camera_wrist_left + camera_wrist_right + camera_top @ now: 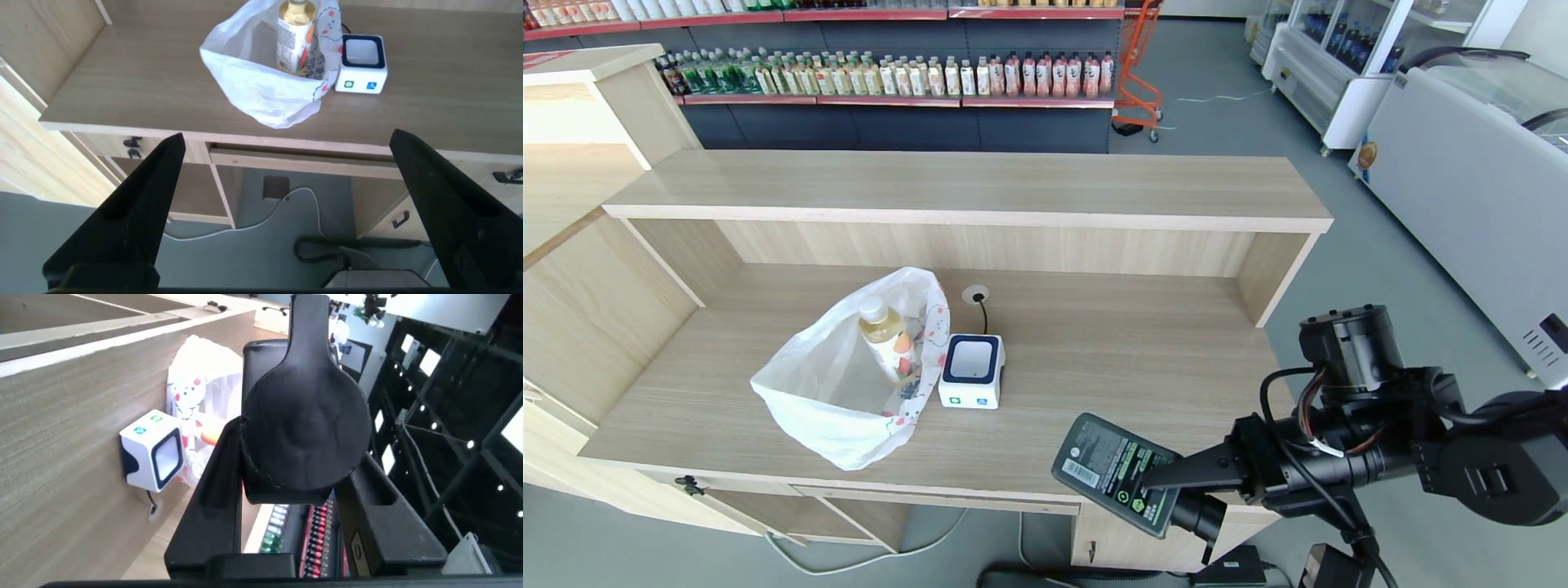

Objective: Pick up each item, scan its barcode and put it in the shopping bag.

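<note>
Right fingers point(1184, 472) clamp the dark flat pack point(1107, 465) by one end above the desk point(1135, 343) front edge, barcode point(1081, 469) up; left fingers point(139, 212) spread, empty. Pack looks light, stiffish, slick, so an end grip suits scanning.

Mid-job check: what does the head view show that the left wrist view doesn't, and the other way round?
Head view, not left wrist: the right tool shut on a dark packet, barcode label showing. Left wrist, not head: the left tool, open, before the counter front edge. Both: the shopping bag holding a bottle, with the scanner beside it.
</note>
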